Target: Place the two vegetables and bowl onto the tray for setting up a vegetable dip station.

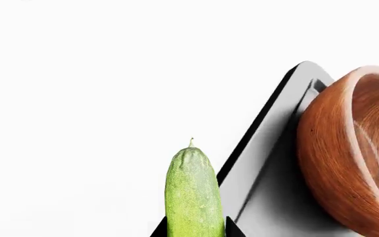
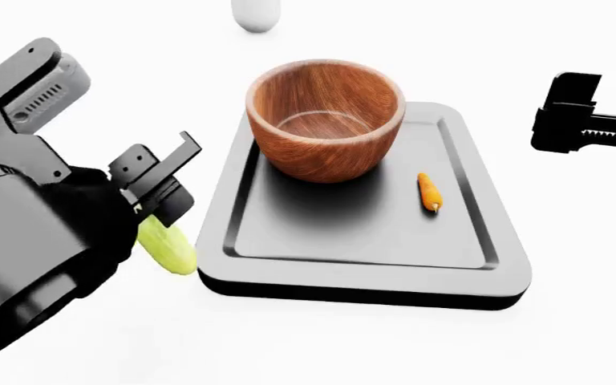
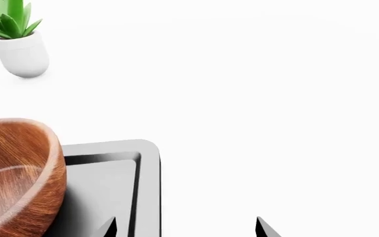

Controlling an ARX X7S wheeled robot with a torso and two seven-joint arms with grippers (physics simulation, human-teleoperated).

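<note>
- Head view: a plain white surface [image 2: 565, 337] ran everywhere. One tray [image 2: 372, 277] sat in the middle, carrying one bowl [image 2: 326, 116] at its far left and one carrot [image 2: 429, 193] to the right. One cucumber [image 2: 167, 245] hung off the tray's left edge in the left gripper [image 2: 156, 186], presumably on its way over. The right gripper [image 2: 592, 128] idled far right, apparently empty.
- Left wrist view: jaw tips closed snugly on the cucumber [image 1: 193, 195], tray rim [image 1: 258, 133] and bowl [image 1: 351, 148] just beyond.
- Right wrist view: jaw tips stood apart, holding nothing, over the tray corner [image 3: 148, 163]; one potted plant [image 3: 19, 42] stood far off.
</note>
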